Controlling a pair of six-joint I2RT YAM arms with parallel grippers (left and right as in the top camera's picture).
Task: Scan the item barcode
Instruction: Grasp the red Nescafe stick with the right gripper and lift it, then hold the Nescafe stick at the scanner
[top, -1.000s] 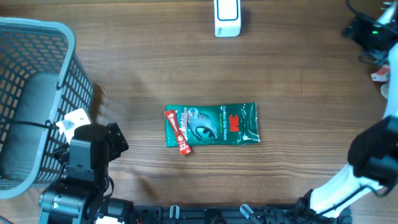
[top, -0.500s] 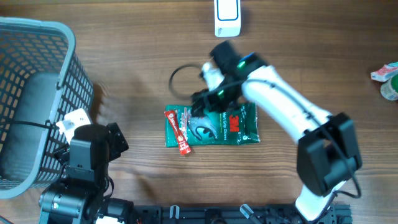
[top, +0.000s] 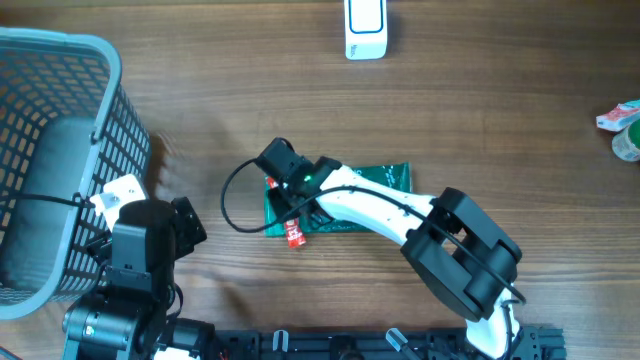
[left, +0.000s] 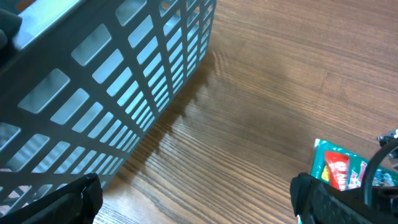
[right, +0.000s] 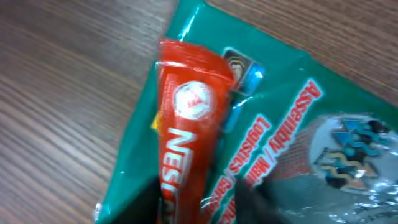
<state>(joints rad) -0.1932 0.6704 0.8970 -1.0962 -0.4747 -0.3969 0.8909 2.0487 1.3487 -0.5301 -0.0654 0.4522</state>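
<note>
Sachet (right: 189, 124), red, slim and soft, lies on the basket-side end of a green packet (right: 273, 93) mid-desk (top: 480, 100). Light, slippery film; best pinched across its narrow width. Right tool (top: 290, 195) hangs over it, grip untellable; left tool (left: 199, 205) gapes beside the basket (top: 60, 40).

Matt brown wood-grain table (top: 500, 120), glossy, crinkled green plastic packet (right: 280, 93), shiny red film sachet (right: 186, 124), matt grey plastic lattice basket (top: 110, 120), smooth white plastic box (top: 365, 30), smooth white-and-black robot arm (top: 370, 205)
</note>
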